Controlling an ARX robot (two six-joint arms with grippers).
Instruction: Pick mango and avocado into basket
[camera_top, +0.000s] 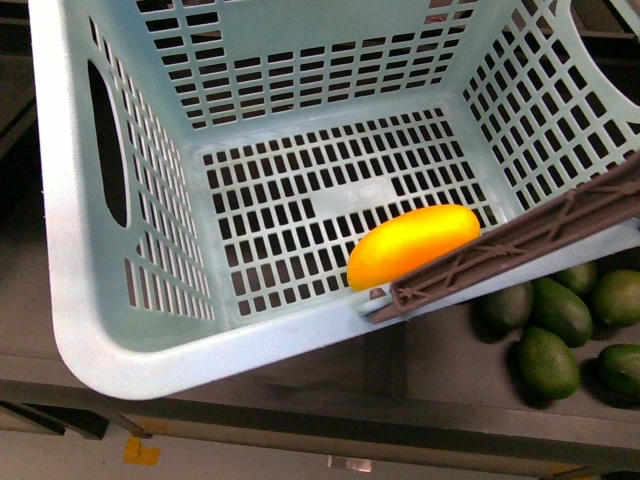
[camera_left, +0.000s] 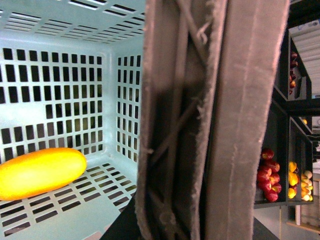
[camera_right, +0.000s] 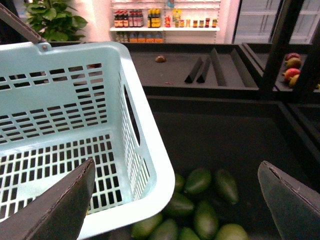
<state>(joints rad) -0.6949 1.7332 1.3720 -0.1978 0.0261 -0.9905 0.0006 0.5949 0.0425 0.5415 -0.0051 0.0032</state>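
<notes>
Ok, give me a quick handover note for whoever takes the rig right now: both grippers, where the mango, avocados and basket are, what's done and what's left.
The right gripper is open and empty, facing the basket rim and the avocados.
The left gripper is not visible. The basket's handle fills its wrist view, so a grip cannot be confirmed.
The mango lies on the basket floor, against the near wall by the handle.
The avocados are all outside, in the dark bin beside the basket.
Done: mango in. Left: pick one avocado and place it in the basket.
</notes>
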